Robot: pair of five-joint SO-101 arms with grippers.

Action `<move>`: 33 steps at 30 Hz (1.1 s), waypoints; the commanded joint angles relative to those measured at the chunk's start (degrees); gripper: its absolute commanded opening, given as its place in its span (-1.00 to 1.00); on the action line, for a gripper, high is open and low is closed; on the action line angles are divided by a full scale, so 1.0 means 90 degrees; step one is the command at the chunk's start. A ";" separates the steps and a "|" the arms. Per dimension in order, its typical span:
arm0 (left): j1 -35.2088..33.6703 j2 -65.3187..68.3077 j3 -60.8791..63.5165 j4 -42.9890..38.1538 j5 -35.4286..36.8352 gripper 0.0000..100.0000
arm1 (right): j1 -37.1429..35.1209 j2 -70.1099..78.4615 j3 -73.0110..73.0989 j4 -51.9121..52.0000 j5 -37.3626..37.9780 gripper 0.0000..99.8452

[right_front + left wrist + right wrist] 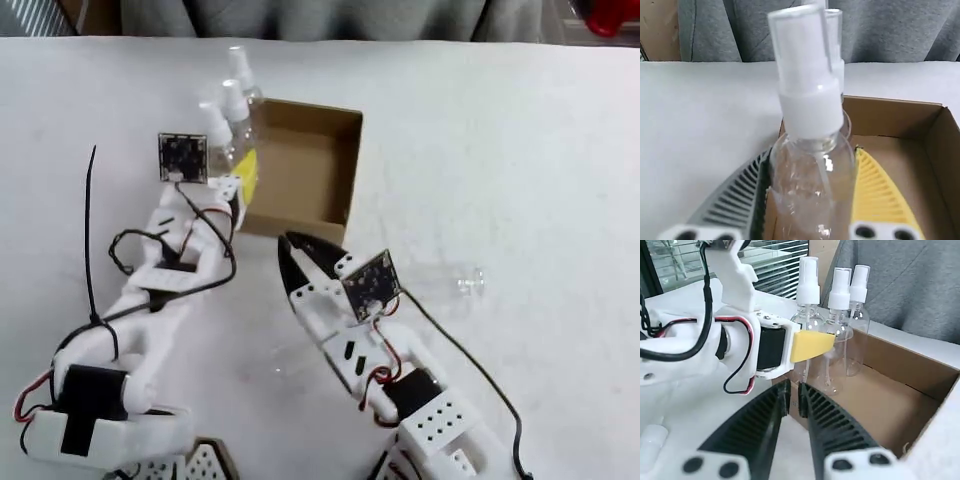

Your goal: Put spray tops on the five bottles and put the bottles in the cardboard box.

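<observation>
Fingers of the left gripper (812, 155), one grey and one yellow, are clamped on the clear body of a bottle (807, 200), which stands upright with its spray top (807, 100) on. From the high view this held bottle is at the 9 o'clock wall of the cardboard box (352, 180); I cannot tell whether it is just outside the wall or over the rim. The right gripper (794, 392) hangs at the box's 6 o'clock, its black jaws almost together on nothing.

The step in hand looks like boxing the held bottle. It would go best by lifting until the base clears the wall, carrying it toward 3 o'clock, and setting it down upright on the box floor. It should not brush the neighbours at its 12 o'clock.

Count: five bottles (837, 325), three upright and topped, two lying on the table at the box's 4 and 6 o'clock; one box.
</observation>
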 commanded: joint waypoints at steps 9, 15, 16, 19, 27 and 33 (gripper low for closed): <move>0.0005 -0.0024 0.0000 -0.0156 -0.0654 -0.94 | 0.0024 -0.0054 -0.0322 0.0005 0.0029 -0.97; -0.0005 0.0669 -0.0234 -0.0606 -0.0654 -0.94 | 0.0024 -0.0054 -0.0322 0.0005 0.0029 -0.97; -0.0005 0.0767 -0.0234 -0.0752 -0.0654 -0.94 | 0.0024 -0.0054 -0.0322 0.0005 0.0029 -0.97; 0.0005 0.0962 -0.0215 -0.1172 -0.0654 -0.94 | 0.0024 -0.0063 -0.0322 0.0005 0.0029 -0.97; -0.0015 0.1050 -0.0215 -0.1309 -0.0645 -0.94 | 0.0024 -0.0054 -0.0322 0.0005 0.0029 -0.97; -0.0044 0.1001 -0.0137 -0.1280 -0.0654 -0.94 | 0.0024 -0.0054 -0.0322 0.0005 0.0029 -0.97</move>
